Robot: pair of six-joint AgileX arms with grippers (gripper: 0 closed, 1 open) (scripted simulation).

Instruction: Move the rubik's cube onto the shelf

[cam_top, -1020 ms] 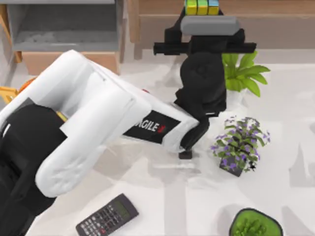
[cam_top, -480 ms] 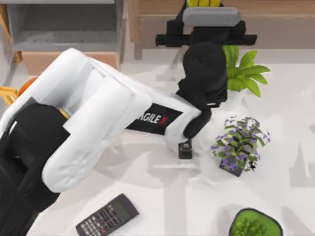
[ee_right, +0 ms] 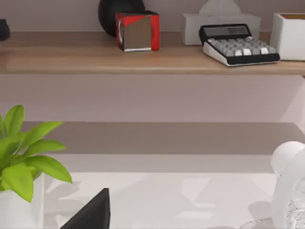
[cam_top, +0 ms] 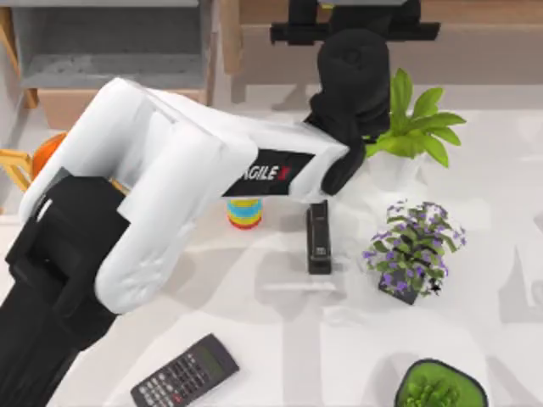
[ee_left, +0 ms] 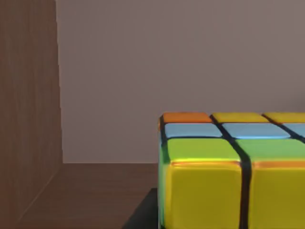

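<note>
Brown wood frames the left wrist view: a shelf floor running back to a plain wall, with an upright side panel alongside. Close to the lens sits the rubik's cube, yellow face nearest, green, blue and orange tiles above, dark gaps between them. It seems carried out ahead of the left gripper, which in the top view reaches over the shelf's front edge at the far side of the table; since only one finger is visible against the cube, I cannot tell how the jaws stand or whether it already rests on the board. The long reach explains the stretched white arm lying across the table, passing over the ring stack and the dark stapler. That height keeps the forearm clear of the leafy green plant just beside it. My judgement is that the carry is nearly finished and only the set-down remains. The right arm is parked, its wrist camera facing another shelf board.
</note>
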